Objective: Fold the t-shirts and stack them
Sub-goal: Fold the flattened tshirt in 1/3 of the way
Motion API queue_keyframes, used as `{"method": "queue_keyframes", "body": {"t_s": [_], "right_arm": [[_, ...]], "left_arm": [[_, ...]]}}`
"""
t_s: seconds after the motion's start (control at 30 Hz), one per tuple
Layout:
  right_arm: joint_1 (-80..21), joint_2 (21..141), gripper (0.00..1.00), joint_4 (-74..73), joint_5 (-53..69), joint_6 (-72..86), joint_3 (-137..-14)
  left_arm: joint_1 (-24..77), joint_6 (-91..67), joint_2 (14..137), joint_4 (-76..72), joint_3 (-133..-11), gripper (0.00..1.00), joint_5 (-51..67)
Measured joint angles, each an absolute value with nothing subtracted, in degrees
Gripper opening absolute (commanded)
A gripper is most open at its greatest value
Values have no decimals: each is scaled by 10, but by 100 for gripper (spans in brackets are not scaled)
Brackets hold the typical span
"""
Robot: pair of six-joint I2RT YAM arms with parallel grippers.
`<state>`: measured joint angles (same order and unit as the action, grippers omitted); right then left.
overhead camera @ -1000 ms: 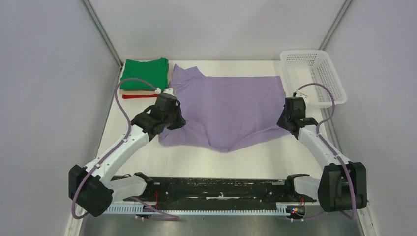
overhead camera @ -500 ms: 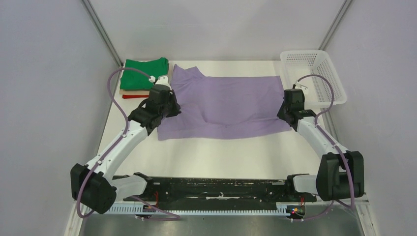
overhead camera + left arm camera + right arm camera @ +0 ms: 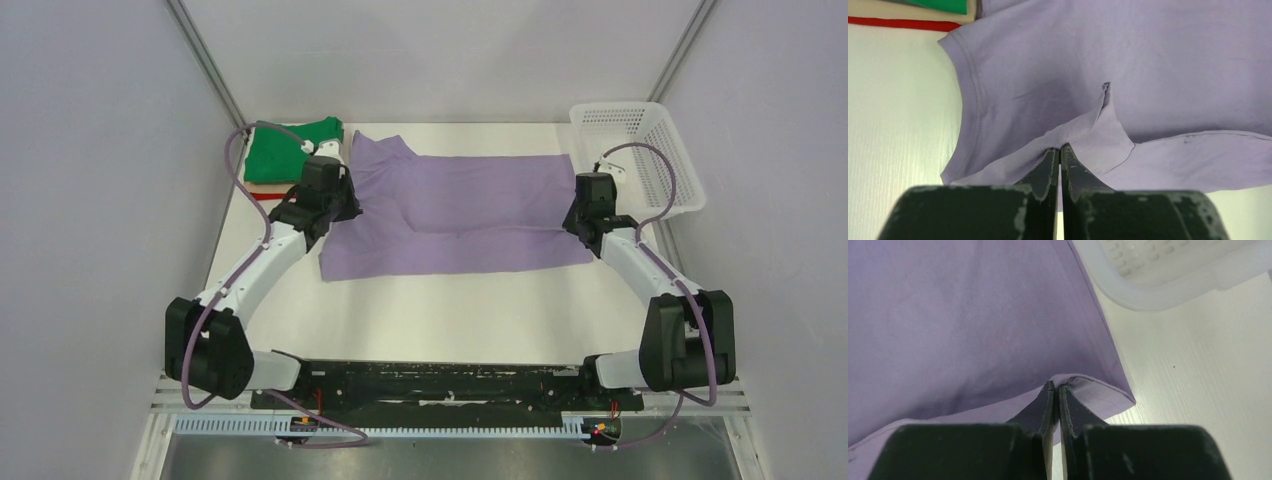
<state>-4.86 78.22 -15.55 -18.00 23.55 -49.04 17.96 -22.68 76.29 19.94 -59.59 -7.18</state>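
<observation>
Tabletop (image 3: 450, 310) room in the middle is taken up by the lavender t-shirt (image 3: 470, 205). It is spread crosswise and doubled along its near edge, so that the upper layer is laid towards the back. This placement is judged to serve a lengthwise fold, with the garment narrowed to a band before it is shortened. The white basket (image 3: 610, 106) is set at the far right corner, just beside the shirt's right edge, apparently out of the working area. At the far left corner the folded stack (image 3: 285, 155) is kept, green on top with tan and red beneath. It lies just beside the lavender sleeve and is presumably meant as the place where the finished shirt is to be added.

The left end effector (image 3: 1059, 149) is closed on a pinch of lavender cloth at the shirt's left side, below the sleeve. In the left wrist view a ridge of fabric is drawn up into the shut jaws. The right end effector (image 3: 1055, 386) is likewise clamped on the cloth at the right-hand corner, where the edge is curled up between its fingers. The two holds are thought to be taken at opposite ends of one edge so that the layer is carried evenly and kept taut. The shirt is thus stretched between the two end effectors. Its bulk lies beyond their tips, and each gripped edge sits right at them.
</observation>
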Motion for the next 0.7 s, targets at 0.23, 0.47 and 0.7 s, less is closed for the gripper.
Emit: {"method": "queue_keyframes", "body": {"t_s": [0.23, 0.47, 0.7], "right_arm": [[-49, 839, 30, -134, -206, 227, -506], [-49, 906, 84, -130, -248, 207, -562], [-50, 851, 98, -98, -194, 198, -540]], "left_arm": [[157, -209, 854, 174, -637, 37, -58], [113, -193, 977, 196, -733, 100, -78], [111, -196, 951, 190, -746, 100, 6]]}}
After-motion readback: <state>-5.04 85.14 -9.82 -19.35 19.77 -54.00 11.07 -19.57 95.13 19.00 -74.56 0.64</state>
